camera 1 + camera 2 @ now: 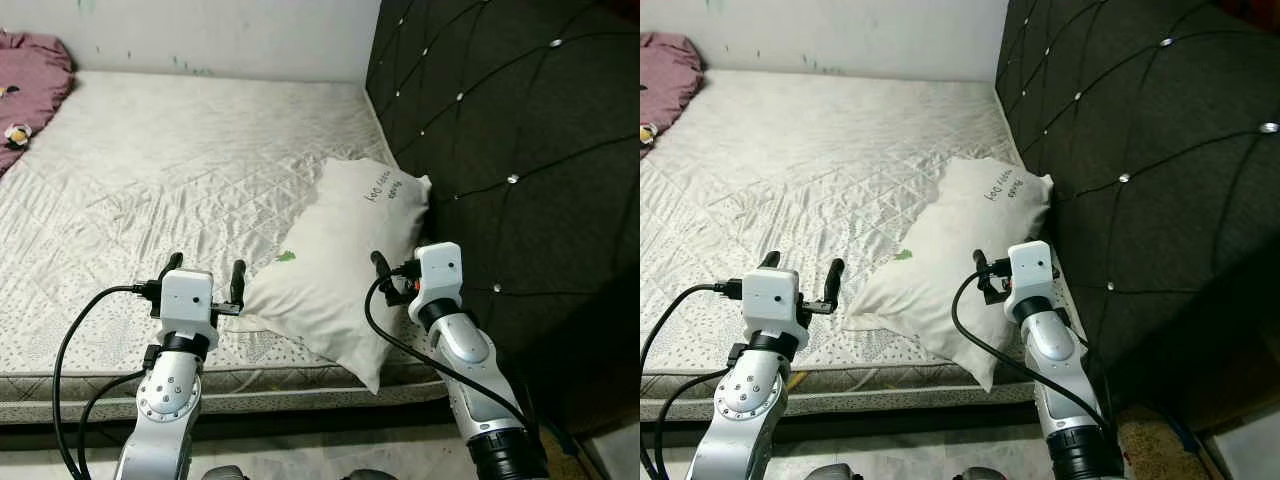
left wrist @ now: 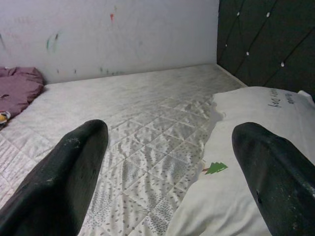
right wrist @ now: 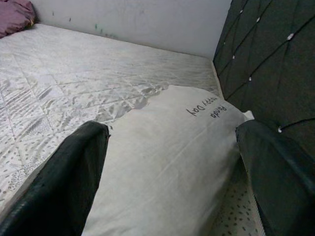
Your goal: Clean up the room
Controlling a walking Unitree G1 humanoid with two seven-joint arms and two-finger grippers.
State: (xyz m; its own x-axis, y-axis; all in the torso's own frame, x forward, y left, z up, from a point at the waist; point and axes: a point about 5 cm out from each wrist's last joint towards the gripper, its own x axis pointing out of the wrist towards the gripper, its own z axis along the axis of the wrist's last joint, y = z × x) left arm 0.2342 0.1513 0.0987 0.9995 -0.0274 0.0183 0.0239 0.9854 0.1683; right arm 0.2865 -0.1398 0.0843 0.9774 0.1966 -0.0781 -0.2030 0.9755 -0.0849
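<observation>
The white pillow (image 1: 335, 265) is lying crooked on the bed (image 1: 150, 180), leaning on the dark headboard (image 1: 520, 140), with one corner hanging over the front edge. The left gripper (image 1: 205, 282) and right gripper (image 1: 392, 278) are hovering just by it, both with fingers spread wide and holding nothing. A careless push could be sliding it off onto the floor
</observation>
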